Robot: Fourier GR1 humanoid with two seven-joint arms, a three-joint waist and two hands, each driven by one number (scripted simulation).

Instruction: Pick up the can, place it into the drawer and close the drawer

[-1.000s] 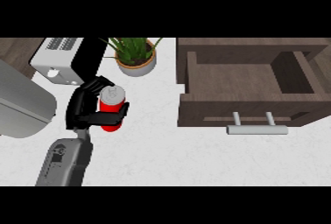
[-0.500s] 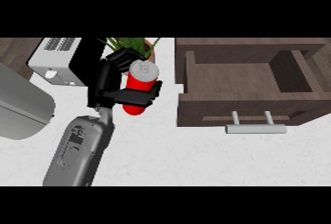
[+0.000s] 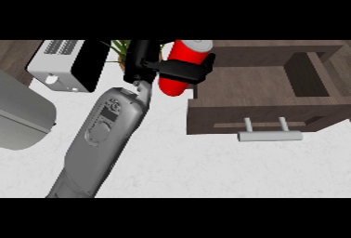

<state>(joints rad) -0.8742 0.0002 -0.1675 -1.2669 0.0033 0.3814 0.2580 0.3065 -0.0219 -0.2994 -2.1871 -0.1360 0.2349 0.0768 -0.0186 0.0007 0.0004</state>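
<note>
one hand point(image 3: 179, 69) is all you have in view, and from the way its grey forearm point(image 3: 103, 135) rises from the lower left, it reads as the left one. its black fingers are curled round the red can point(image 3: 179, 56), so it is holding the can, not empty. you see the can tilted, its silver top toward the upper right, lifted clear of the white counter point(image 3: 192, 172). it hangs just at the left edge of the open drawer point(image 3: 260, 88), partly over the drawer's left wall; you cannot tell whether any of it is inside yet. the drawer is dark wood, pulled out, with a pale bar handle point(image 3: 269, 135) on its front. behind the hand you can make out green leaves of a plant point(image 3: 120, 46). to the left sits a white toaster point(image 3: 65, 65), and a grey rounded object point(image 3: 21, 116) fills the left edge. your right hand does not show.
</note>
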